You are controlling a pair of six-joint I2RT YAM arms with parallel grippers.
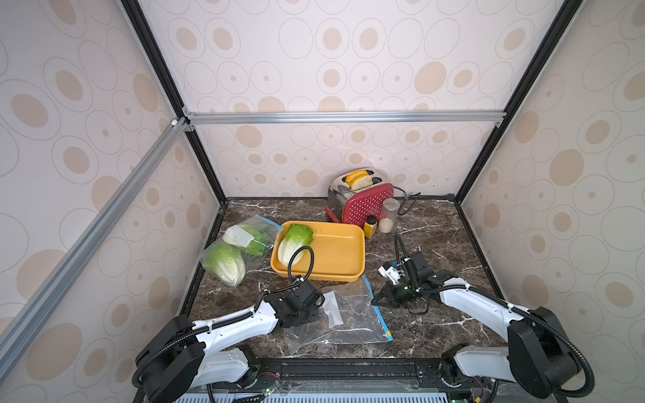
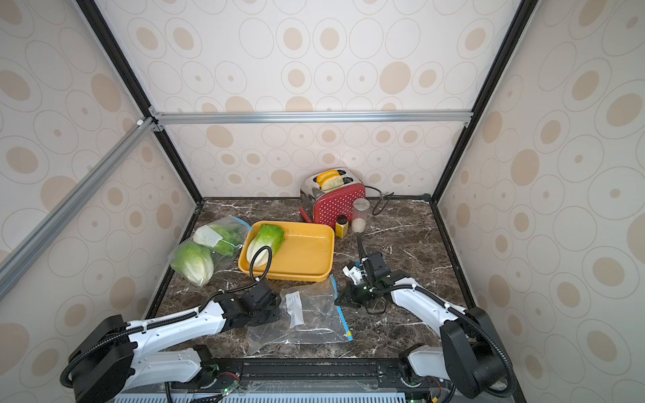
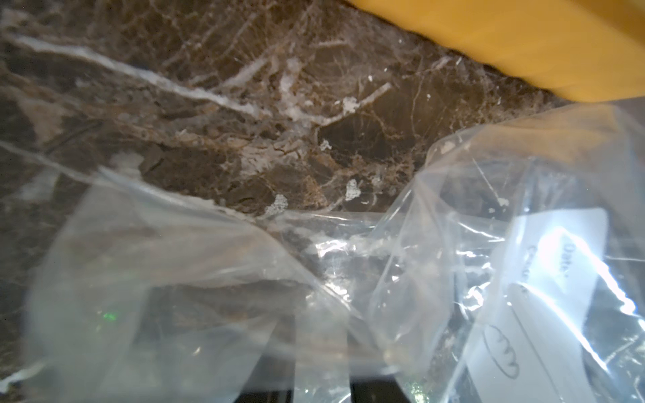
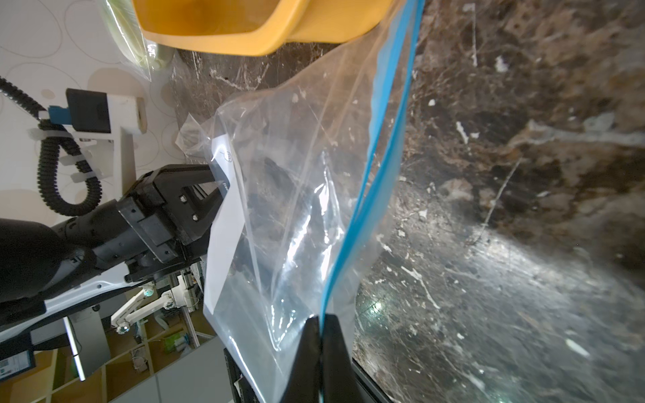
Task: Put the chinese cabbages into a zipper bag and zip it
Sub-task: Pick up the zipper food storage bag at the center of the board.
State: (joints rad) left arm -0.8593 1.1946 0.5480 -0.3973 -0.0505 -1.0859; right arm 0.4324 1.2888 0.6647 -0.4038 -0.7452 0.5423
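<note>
A clear empty zipper bag [image 1: 352, 314] [image 2: 314, 321] lies flat at the front of the marble table. My right gripper [image 4: 320, 319] [image 1: 376, 300] is shut on its blue zip edge [image 4: 370, 167]. My left gripper [image 1: 319, 310] [image 3: 323, 349] sits at the bag's opposite end by the white label [image 4: 227, 209]. Its fingers stand apart, with film draped over them. One chinese cabbage [image 1: 295, 242] [image 2: 265, 240] lies in the yellow tray [image 1: 345, 275]. Two more cabbages [image 1: 225, 261] [image 1: 249, 237] sit inside a second clear bag [image 1: 265, 226] left of the tray.
A red toaster [image 1: 361, 199] holding bread stands at the back. A clear jar [image 1: 388, 214] and a small yellow bottle [image 1: 370, 225] are in front of it. Walls close in both sides. The tray's near rim [image 3: 523, 42] lies just beyond the bag.
</note>
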